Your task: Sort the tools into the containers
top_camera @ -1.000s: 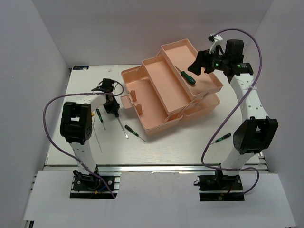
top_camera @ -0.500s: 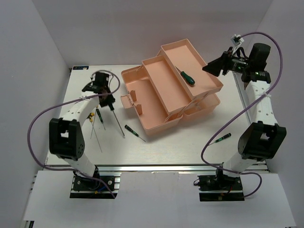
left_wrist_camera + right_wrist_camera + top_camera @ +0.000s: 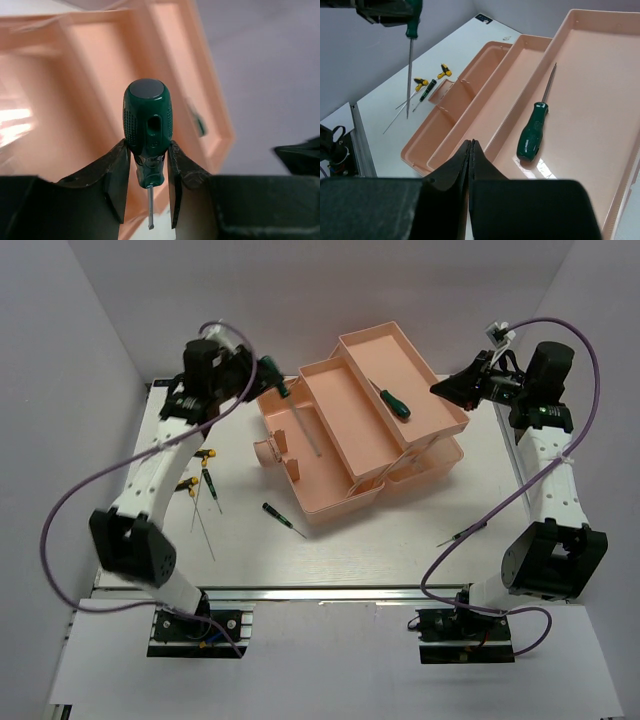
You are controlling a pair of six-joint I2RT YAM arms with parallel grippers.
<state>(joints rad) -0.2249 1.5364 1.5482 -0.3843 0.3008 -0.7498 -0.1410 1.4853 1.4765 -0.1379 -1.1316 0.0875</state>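
Above the open toolbox (image 3: 322, 483), at roughly 10 o'clock from its centre, item one: my left gripper (image 3: 148, 155), raised well off the worktop (image 3: 380, 540) and clamped on the long green-handled screwdriver (image 3: 147, 117). Both fingers press the narrow neck of the handle; the butt points up and the thin shaft hangs down and clear, which I judge suits carrying it over the rim and lowering it tip-first. Seen from overhead the shaft lies across the box's left-hand compartments, but I cannot tell which one it is truly over. Item two: my right gripper (image 3: 470, 150), at 2 o'clock from the box, fingers pressed together with nothing between them, hanging just off the edge of the top tray (image 3: 385, 355). Item three: a second green-handled screwdriver (image 3: 532, 135), lying flat in that tray, sorted as I read it. Item four, unsorted stock on the worktop: a yellow-handled pair (image 3: 190, 483) with further slim drivers near them at 9 o'clock, one dark driver (image 3: 283, 518) at 7 o'clock near the box front, one more (image 3: 465, 532) at 4 o'clock.
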